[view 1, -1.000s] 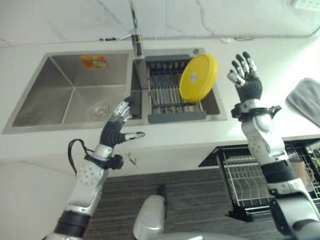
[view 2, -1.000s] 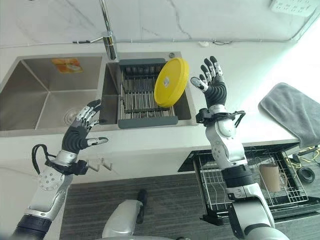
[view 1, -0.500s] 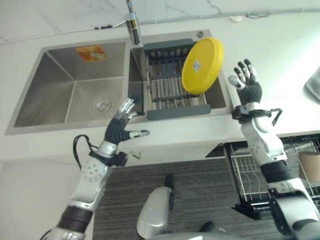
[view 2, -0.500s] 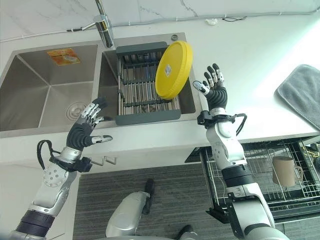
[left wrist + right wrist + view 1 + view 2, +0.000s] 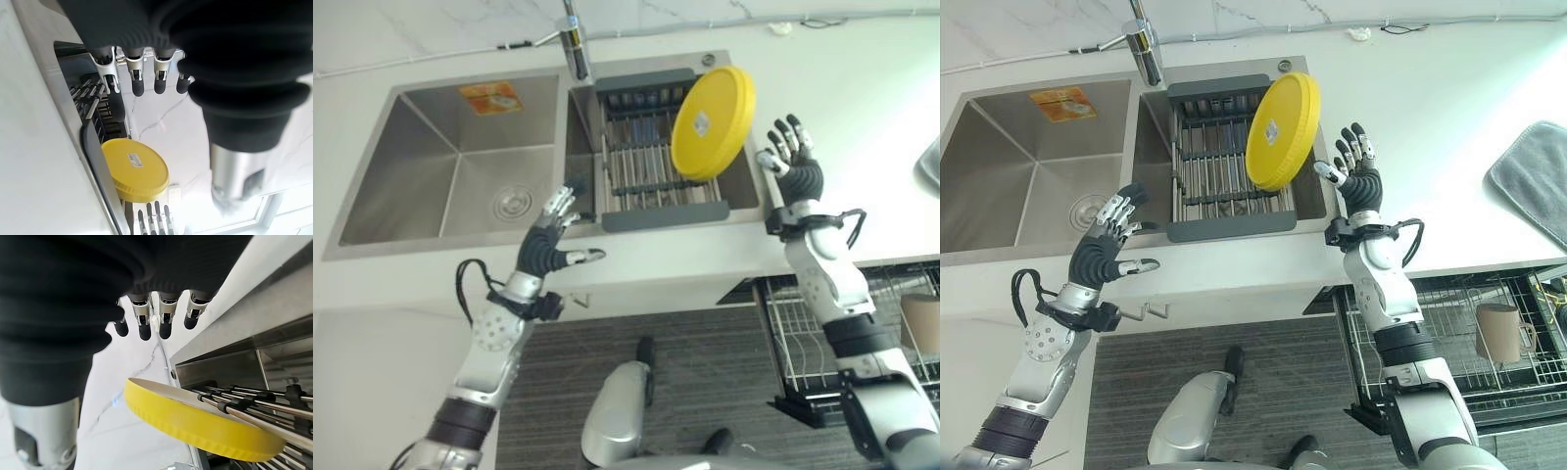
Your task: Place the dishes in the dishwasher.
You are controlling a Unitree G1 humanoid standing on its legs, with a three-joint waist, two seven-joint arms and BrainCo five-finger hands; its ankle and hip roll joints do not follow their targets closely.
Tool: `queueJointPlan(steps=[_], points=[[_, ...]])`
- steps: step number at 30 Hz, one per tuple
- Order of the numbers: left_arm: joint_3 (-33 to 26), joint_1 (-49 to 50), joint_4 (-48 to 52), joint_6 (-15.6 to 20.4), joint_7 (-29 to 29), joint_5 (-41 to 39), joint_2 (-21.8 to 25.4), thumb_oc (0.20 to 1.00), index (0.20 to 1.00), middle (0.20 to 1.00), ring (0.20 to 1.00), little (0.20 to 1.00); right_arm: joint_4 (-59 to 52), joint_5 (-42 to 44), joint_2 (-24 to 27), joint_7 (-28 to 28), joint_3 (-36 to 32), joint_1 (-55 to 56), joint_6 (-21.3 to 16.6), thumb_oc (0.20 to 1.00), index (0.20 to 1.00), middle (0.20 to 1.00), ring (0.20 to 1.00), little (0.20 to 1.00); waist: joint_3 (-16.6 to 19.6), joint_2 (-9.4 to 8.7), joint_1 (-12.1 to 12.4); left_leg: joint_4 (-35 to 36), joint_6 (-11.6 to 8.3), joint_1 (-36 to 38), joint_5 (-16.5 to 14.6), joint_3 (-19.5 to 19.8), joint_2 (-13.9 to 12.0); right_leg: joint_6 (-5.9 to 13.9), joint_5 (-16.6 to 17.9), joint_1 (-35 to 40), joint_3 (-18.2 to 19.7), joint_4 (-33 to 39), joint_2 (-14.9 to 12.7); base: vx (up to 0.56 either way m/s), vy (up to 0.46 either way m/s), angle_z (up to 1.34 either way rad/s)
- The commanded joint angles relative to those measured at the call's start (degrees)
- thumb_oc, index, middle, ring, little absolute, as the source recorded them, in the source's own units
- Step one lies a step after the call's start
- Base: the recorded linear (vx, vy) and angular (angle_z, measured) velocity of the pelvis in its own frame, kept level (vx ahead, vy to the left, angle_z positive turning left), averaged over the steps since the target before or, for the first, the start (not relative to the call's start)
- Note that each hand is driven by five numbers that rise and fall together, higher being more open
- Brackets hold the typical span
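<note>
A yellow plate (image 5: pixel 712 121) stands on edge, tilted, at the right end of the dark drying rack (image 5: pixel 646 166) set in the right sink basin. It also shows as the yellow plate (image 5: pixel 135 170) and the yellow plate (image 5: pixel 195 426) in the wrist views. My right hand (image 5: pixel 1359 177) is open, fingers spread, just right of the plate over the counter and apart from it. My left hand (image 5: pixel 1107 242) is open over the sink's front edge, left of the rack, holding nothing.
The dishwasher's lower wire rack (image 5: pixel 1449 343) is pulled out at the lower right, with a beige mug (image 5: pixel 1494 333) in it. A grey cloth (image 5: pixel 1538 191) lies on the counter at the right. The faucet (image 5: pixel 576 44) stands behind the steel sink (image 5: pixel 450 166).
The camera has shifted slightly. My right hand has edged closer to the plate's right rim. The left hand has stayed about where it was, at the sink's front edge.
</note>
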State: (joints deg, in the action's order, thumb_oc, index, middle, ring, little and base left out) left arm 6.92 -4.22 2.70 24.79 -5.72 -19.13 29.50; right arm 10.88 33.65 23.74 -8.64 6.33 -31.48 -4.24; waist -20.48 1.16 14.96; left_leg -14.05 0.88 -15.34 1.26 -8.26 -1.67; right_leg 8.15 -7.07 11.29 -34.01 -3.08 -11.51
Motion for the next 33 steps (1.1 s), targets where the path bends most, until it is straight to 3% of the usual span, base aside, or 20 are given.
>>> queueJointPlan(steps=[1,17,33], points=[[0.50,1.38,2.87,3.02,-0.05,-1.60,1.83,1.000,1.000,1.000,1.000,1.000,-3.06,-2.66,1.42,1.51,1.90,-3.86,-1.82,1.000,1.000,1.000,1.000,1.000,2.44,0.42,1.30,5.11,-4.52,3.29,-0.10,-3.38,-3.84,-3.24,-1.97,-3.73,0.58,-6.56,-0.23,0.00,0.000,0.00],[0.44,2.34,3.26,2.24,-2.34,-2.05,2.13,1.000,1.000,1.000,1.000,1.000,-3.23,-11.43,3.84,2.17,3.45,-5.73,-0.05,1.000,1.000,1.000,1.000,1.000,2.01,-0.37,2.07,4.59,-4.61,3.08,-0.28,-2.64,-3.82,-3.43,-2.46,-3.55,0.39,-7.21,0.09,0.00,0.000,0.00],[2.19,0.47,2.08,1.93,-3.64,-3.13,2.73,1.000,1.000,1.000,1.000,1.000,1.23,-5.94,5.03,2.47,3.28,-11.06,1.91,1.000,1.000,1.000,1.000,1.000,1.24,-0.99,3.13,2.64,-4.46,2.72,-1.28,-2.73,-3.93,-3.59,-2.70,-3.30,-0.16,-7.94,0.06,0.00,0.003,0.02]])
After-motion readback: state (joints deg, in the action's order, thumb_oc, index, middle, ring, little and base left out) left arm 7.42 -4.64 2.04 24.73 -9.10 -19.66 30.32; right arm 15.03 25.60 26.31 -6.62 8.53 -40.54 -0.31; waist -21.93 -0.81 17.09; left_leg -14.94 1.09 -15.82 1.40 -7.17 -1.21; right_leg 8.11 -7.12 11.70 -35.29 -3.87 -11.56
